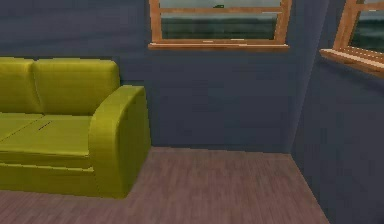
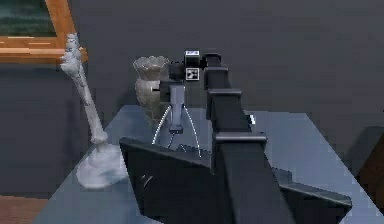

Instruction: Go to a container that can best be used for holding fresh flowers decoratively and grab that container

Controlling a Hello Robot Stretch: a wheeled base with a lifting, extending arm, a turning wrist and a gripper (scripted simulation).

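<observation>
**Vase up-left of gripper, upright on table**

Arm side view: a grey-blue table (image 2: 290, 140) carries everything. The arm (image 2: 235, 140) extends across it, above a dark laptop (image 2: 170, 185). A tall white statue (image 2: 90, 120) stands at the view's left. The vase (image 2: 150, 75) stands upright, long axis vertical, near the table's far edge. In the picture it is just left of and beyond the gripper (image 2: 178, 143). Touching or apart: cannot tell. Grip state and load: open, empty. Judgement: a short shift toward the vase comes next

Home living rm: yellow-green sofa (image 1: 60, 125), wood-framed window (image 1: 220, 25).
</observation>
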